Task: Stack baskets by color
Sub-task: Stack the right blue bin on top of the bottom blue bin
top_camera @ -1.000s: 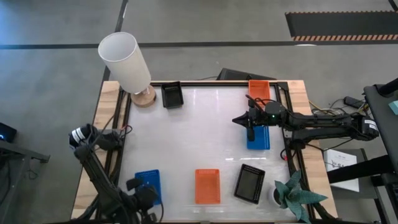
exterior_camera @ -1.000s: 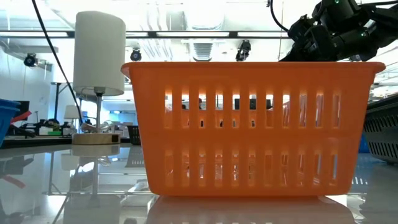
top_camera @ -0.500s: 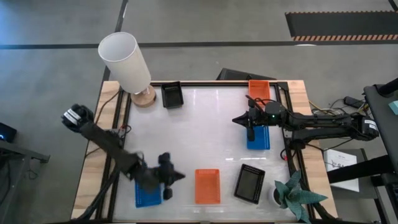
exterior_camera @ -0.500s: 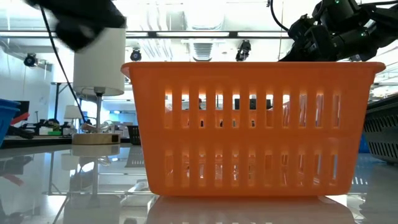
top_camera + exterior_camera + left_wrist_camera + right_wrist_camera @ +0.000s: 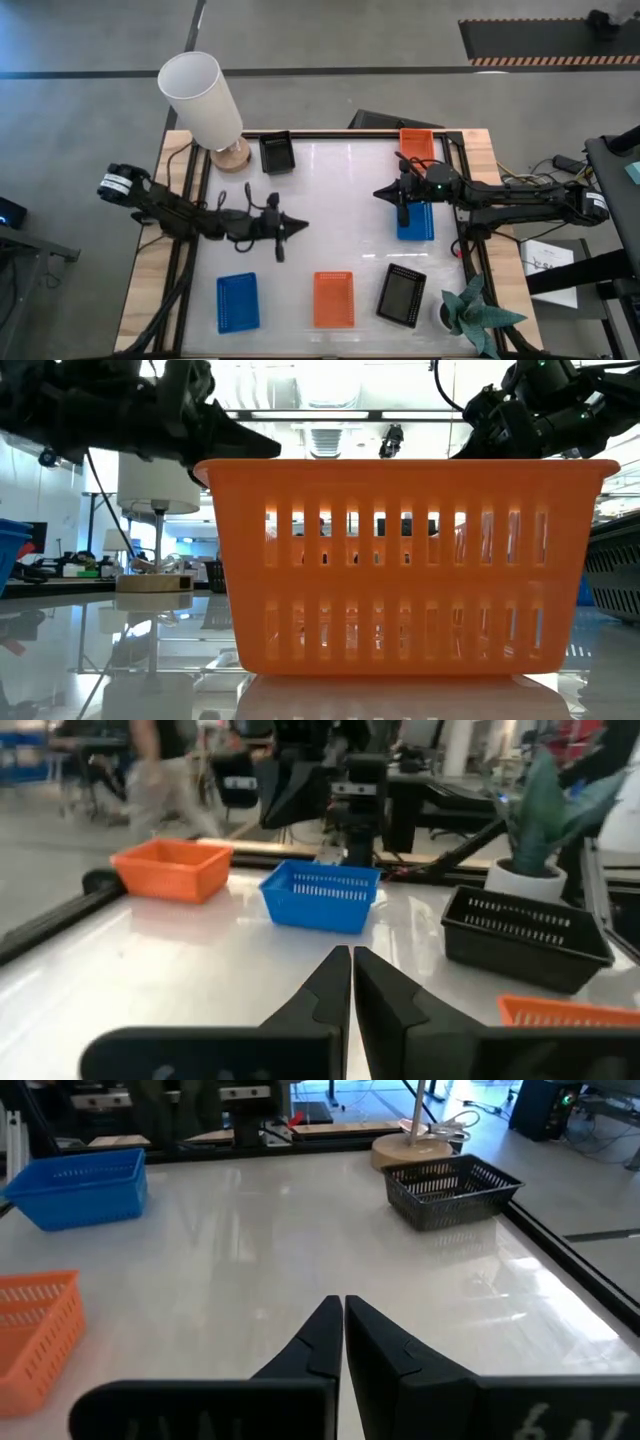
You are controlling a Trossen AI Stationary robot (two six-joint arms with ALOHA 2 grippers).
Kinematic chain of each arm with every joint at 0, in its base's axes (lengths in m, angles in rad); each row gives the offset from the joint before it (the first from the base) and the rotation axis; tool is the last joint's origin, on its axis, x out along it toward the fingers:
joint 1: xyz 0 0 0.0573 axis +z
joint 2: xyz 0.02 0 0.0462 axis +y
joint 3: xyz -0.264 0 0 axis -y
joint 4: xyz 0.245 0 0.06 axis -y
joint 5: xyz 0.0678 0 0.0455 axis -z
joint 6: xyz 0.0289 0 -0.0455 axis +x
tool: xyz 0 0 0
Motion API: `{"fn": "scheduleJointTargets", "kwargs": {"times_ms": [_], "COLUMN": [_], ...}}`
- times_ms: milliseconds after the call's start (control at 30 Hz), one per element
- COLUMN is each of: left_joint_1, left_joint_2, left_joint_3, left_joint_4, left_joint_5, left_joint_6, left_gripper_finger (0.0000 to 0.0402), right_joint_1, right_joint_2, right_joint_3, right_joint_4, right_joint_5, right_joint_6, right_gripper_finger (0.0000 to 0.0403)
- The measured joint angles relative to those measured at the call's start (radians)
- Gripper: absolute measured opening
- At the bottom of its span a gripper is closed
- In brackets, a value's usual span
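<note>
Six baskets rest bottom-down on the white table: black (image 5: 277, 152) at the far left, orange (image 5: 417, 144) at the far right, blue (image 5: 416, 222) at the right, and blue (image 5: 238, 302), orange (image 5: 333, 299) and black (image 5: 401, 295) along the near edge. My left gripper (image 5: 298, 226) is shut and holds nothing. It hangs over the table's left middle and points level toward the right edge. My right gripper (image 5: 381, 192) is also shut and bare. It points toward the left edge, its hand above the right blue basket (image 5: 322, 895).
A white lampshade on a wooden base (image 5: 203, 100) stands at the far left corner. A green plant (image 5: 478, 312) stands at the near right corner. Bare table lies between the two grippers. A dark frame (image 5: 196, 200) runs round the table.
My left arm has swung from the near left corner, beside the blue basket, toward the far edge and the right, out over the table's left middle. Its gripper has turned to point level toward the right edge. No basket has moved.
</note>
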Motion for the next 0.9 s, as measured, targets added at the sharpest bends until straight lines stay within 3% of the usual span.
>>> {"fn": "scheduleJointTargets", "kwargs": {"times_ms": [167, 300, 633, 900], "left_joint_1": [0.015, 0.019, 0.038, 0.038], "left_joint_2": [0.000, -0.004, -0.010, -0.010], "left_joint_3": [-0.085, -0.156, -0.281, -0.359], "left_joint_4": [0.178, 0.313, 0.407, 0.490], "left_joint_5": [0.030, 0.030, 0.028, 0.028], "left_joint_6": [0.126, 0.136, 0.137, 0.132], "left_gripper_finger": [0.0000, 0.0000, 0.0000, 0.0000], "right_joint_1": [0.002, 0.007, 0.026, 0.089], "right_joint_2": [0.000, 0.000, 0.000, 0.000], "right_joint_3": [0.000, 0.002, 0.053, 0.093], "right_joint_4": [0.003, 0.005, -0.002, -0.039], "right_joint_5": [0.038, 0.085, 0.111, 0.211], "right_joint_6": [0.050, 0.051, 0.133, 0.097], "right_gripper_finger": [0.0027, 0.0054, 0.0116, 0.0129]}}
